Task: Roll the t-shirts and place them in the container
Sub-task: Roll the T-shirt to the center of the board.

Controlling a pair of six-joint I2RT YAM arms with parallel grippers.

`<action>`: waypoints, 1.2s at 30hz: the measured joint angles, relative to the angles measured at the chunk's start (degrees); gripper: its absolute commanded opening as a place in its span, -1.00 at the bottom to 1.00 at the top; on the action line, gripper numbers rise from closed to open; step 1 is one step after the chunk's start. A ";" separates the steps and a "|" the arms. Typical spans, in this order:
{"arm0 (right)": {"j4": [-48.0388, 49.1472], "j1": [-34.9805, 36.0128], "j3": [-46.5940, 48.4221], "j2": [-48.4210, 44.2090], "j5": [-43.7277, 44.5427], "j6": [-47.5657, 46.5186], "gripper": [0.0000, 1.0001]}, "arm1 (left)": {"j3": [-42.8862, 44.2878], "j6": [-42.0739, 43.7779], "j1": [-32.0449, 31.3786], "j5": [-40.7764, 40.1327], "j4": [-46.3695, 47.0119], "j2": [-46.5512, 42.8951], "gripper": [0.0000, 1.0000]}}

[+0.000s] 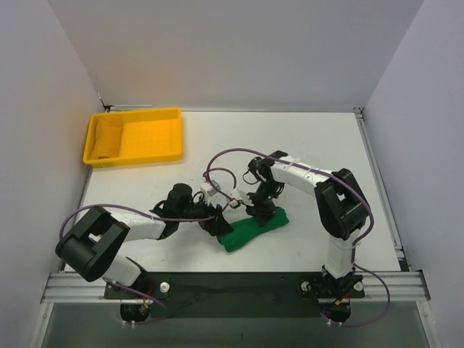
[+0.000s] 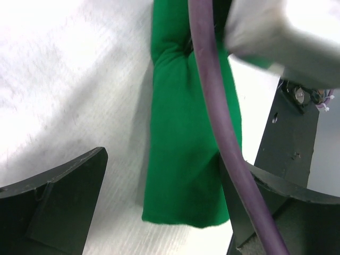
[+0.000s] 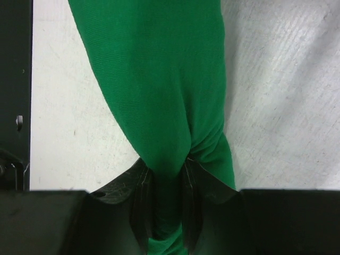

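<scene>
A green t-shirt (image 1: 250,230) lies rolled into a long bundle on the white table, near the front middle. My right gripper (image 1: 262,210) is shut on its right end; in the right wrist view the fabric (image 3: 159,79) is pinched between the two fingers of that gripper (image 3: 166,180). My left gripper (image 1: 221,223) stands open at the roll's left end. In the left wrist view the roll's end (image 2: 186,138) lies between the wide-apart fingers (image 2: 58,207) of the left gripper (image 2: 164,183), which do not press on it.
A yellow tray (image 1: 170,116) stands at the back left with a yellow bundle (image 1: 107,138) at its left end. A purple cable (image 2: 212,95) and the right arm's white body (image 2: 281,32) cross the left wrist view. The table's dark front rail (image 1: 232,279) runs close in front of the roll.
</scene>
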 measured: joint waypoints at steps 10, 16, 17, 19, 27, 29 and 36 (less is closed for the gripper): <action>0.59 -0.22 -0.04 0.00 -0.13 3.10 -0.92 | 1.11 -1.79 -3.85 1.92 9.49 4.50 0.95; 0.70 -0.22 -0.04 0.00 -0.02 4.09 -0.92 | 1.86 -1.97 -7.23 1.86 12.02 6.84 0.95; 0.52 -0.22 -0.11 0.00 0.44 4.02 -0.92 | 2.29 -1.97 -7.65 1.60 12.46 7.85 0.95; 0.26 -0.39 -0.44 0.00 0.72 4.04 -0.92 | 3.32 -1.64 -8.09 1.01 13.27 9.40 0.95; -0.68 -0.98 -1.36 -0.28 1.79 4.13 -0.92 | 5.44 -0.02 -9.62 -2.03 19.26 14.78 0.94; -0.76 -0.98 -1.73 -0.59 2.43 4.20 -0.92 | 5.44 0.11 -10.21 -2.21 20.04 15.32 0.92; -0.92 -1.14 -3.67 -2.12 5.03 5.64 -0.92 | 5.35 0.76 -12.31 -5.51 21.53 16.72 0.77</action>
